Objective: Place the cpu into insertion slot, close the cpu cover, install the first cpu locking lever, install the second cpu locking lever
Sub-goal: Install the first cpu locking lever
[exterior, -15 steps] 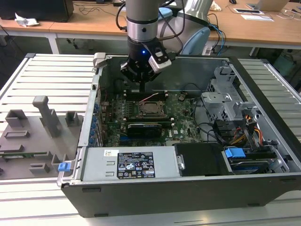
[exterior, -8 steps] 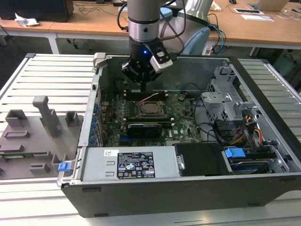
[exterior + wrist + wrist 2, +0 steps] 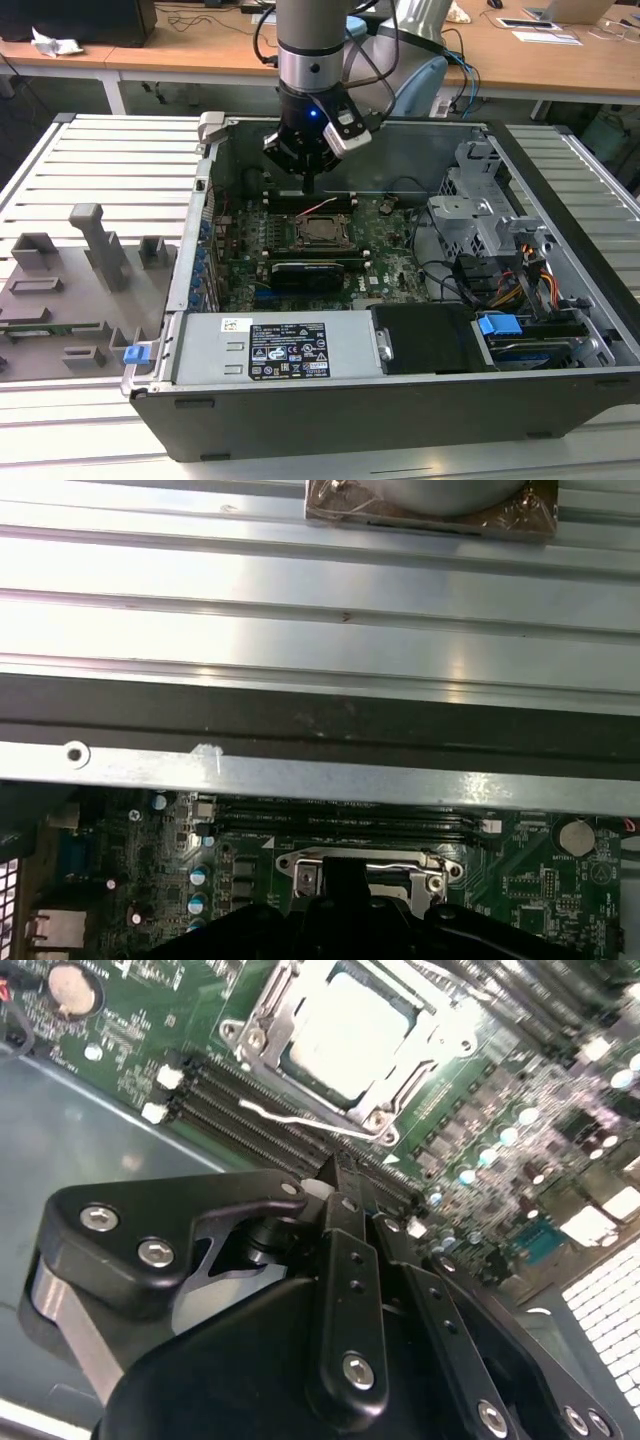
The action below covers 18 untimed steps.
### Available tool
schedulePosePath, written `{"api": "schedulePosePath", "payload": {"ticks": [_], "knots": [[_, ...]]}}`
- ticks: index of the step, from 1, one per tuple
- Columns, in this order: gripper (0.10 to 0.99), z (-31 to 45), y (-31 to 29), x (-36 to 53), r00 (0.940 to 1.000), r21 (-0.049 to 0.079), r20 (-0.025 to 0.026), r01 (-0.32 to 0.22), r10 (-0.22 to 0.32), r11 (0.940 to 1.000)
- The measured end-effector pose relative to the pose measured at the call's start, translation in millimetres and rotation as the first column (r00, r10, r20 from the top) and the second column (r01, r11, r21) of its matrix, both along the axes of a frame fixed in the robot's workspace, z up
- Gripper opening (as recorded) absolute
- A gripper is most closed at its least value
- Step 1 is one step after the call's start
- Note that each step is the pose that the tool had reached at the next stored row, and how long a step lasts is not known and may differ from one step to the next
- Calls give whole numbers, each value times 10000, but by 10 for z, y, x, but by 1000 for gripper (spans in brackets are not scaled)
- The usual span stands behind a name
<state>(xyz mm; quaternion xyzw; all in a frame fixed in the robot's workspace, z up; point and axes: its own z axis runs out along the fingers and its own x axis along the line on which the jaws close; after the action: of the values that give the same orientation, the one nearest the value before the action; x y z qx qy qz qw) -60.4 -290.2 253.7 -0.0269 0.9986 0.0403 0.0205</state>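
Note:
The cpu [image 3: 345, 1035], pale and silvery, lies in the insertion slot [image 3: 322, 232] on the green motherboard [image 3: 385, 250]. The silvery cpu cover [image 3: 270, 1005] lies flat around the chip, framing its top. A thin wire locking lever [image 3: 300, 1118] slants up from one side of the socket, over the memory slots. My gripper [image 3: 308, 187] hangs just above the board on the far side of the socket, a little apart from it. Its black fingers [image 3: 345, 1250] come together at the tip, shut with nothing between them. In the first wrist view the cover [image 3: 310, 875] peeks out past the gripper body [image 3: 330, 925].
The open case has a tall back wall [image 3: 400, 150] right behind the gripper. A long black expansion card [image 3: 315, 270] sits in front of the socket, a power supply [image 3: 270, 350] nearer still. Drive cage [image 3: 480, 215] and cables [image 3: 510, 285] fill the exterior view's right. Memory slots [image 3: 250, 1110] border the socket.

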Motion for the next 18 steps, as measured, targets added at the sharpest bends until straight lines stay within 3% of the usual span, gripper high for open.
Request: {"api": "schedulePosePath", "payload": {"ticks": [1, 9, 12, 18], "knots": [[106, -7, -3, 1, 10000, 44, 1, 0, 0, 10000], [106, -58, -4, 22, 10000, 51, 0, 1, -1, 10000], [106, -78, -4, 31, 10000, 131, 1, -7, 7, 9999], [106, -114, -4, 70, 10000, 130, 0, -50, 50, 9999]]}}
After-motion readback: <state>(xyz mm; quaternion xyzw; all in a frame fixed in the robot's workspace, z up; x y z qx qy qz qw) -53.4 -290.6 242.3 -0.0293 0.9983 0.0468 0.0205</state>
